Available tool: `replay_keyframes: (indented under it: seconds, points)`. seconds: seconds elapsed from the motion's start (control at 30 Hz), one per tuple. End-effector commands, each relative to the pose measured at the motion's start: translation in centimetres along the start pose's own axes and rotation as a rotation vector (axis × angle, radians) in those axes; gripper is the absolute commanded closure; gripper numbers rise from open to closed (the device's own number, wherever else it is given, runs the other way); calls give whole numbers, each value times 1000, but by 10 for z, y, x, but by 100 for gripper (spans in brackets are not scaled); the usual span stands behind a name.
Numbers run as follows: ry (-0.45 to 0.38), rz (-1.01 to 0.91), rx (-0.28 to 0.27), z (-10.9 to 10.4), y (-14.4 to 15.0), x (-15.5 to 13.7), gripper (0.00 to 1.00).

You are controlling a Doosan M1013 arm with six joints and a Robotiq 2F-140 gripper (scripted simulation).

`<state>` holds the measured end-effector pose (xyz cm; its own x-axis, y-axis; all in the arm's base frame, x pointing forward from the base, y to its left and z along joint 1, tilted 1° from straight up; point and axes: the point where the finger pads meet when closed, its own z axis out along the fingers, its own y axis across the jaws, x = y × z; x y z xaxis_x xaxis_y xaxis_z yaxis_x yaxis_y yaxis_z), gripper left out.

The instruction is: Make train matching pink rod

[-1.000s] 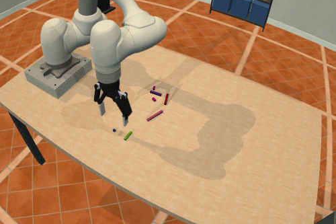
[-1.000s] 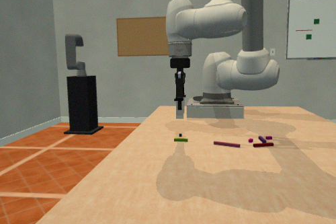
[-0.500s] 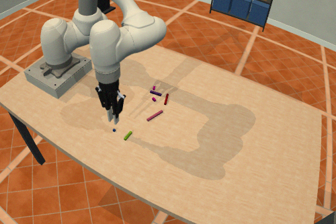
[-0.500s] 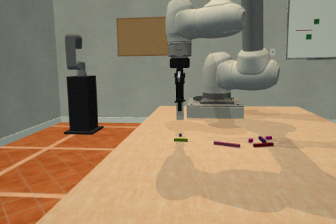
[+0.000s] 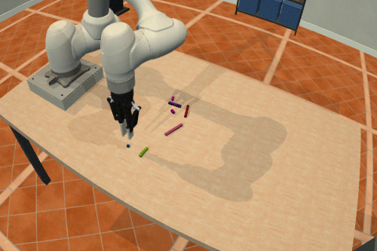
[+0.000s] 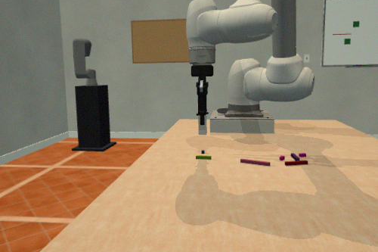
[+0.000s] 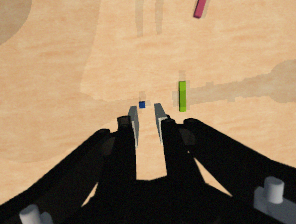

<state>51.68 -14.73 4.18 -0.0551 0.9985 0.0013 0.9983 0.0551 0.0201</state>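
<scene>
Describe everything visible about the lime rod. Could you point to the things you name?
The lime rod (image 5: 143,151) (image 6: 203,157) (image 7: 182,96) is a short, straight, square-edged bar, plain yellow-green, its material looking like painted wood or plastic. It lies flat on the table (image 5: 301,148) (image 6: 151,210) (image 7: 50,125), close beside the small blue rod (image 5: 128,145) (image 6: 202,151) (image 7: 142,104), with a gap between them. Nothing but the table touches it; it looks whole.
</scene>
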Motion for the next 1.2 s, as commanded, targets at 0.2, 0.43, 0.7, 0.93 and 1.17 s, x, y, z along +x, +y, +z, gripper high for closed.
replay_keyframes:
  seconds: [0.2,0.43,0.7,0.93,1.17]
  points:
    - [1,6,9,2,-6,1,85]
    - [1,6,9,5,-6,1,85]
    - [1,6,9,14,-6,1,85]
    - [1,6,9,21,-6,0,85]
    - [1,6,9,33,-6,0,85]
